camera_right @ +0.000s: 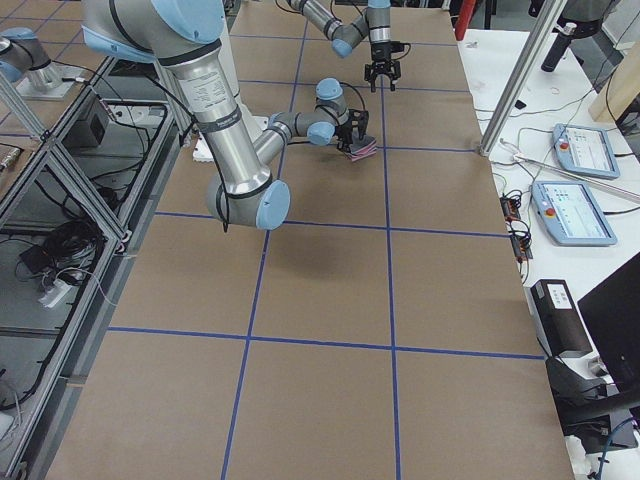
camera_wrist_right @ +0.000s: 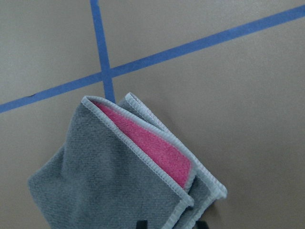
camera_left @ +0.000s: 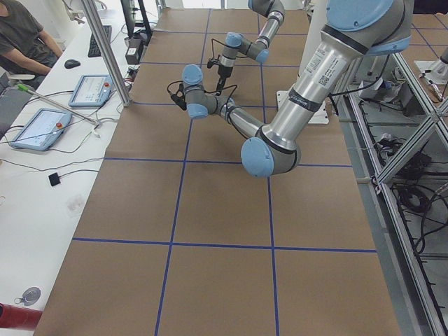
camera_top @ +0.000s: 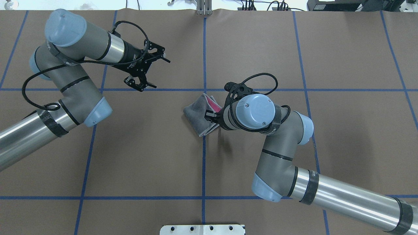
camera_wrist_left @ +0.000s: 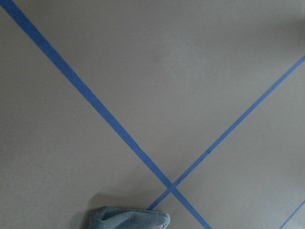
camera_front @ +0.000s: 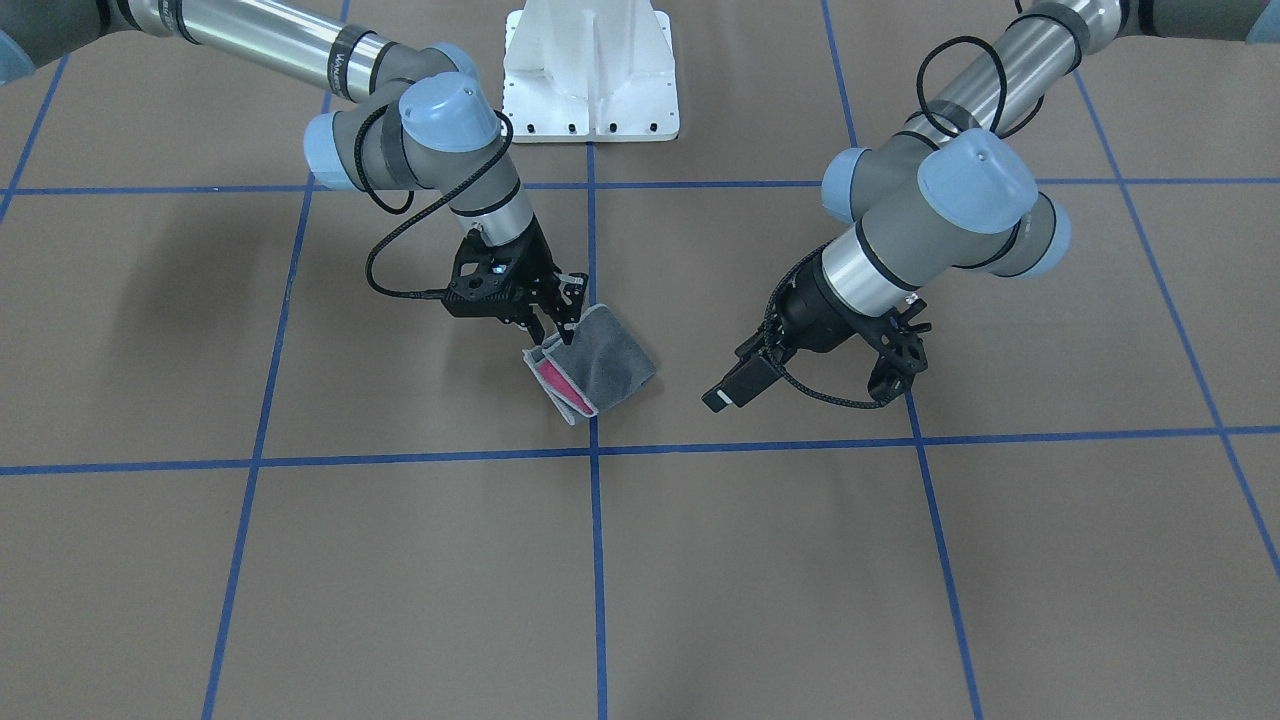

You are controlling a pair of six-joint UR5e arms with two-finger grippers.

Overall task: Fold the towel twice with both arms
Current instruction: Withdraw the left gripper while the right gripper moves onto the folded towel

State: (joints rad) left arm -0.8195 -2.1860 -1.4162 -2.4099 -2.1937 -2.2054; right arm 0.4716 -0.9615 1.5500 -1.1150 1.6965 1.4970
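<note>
The towel (camera_front: 600,362) lies folded small on the brown table beside a blue tape crossing, dark grey face up, with a strip of pink showing between lifted layers at one edge (camera_wrist_right: 157,150). My right gripper (camera_front: 556,322) hangs over the towel's (camera_top: 197,114) edge. Its fingertips (camera_wrist_right: 141,223) barely show in the right wrist view, set apart and astride the towel's corner, so it looks open. My left gripper (camera_top: 160,73) is open and empty, well away from the towel over bare table. In the left wrist view only a grey fold of the towel (camera_wrist_left: 129,218) shows.
The white pedestal base (camera_front: 590,70) stands at the robot's side of the table. Blue tape lines (camera_front: 596,560) mark a grid on the brown surface. A person, tablets (camera_left: 91,89) and an aluminium post stand past the far table edge.
</note>
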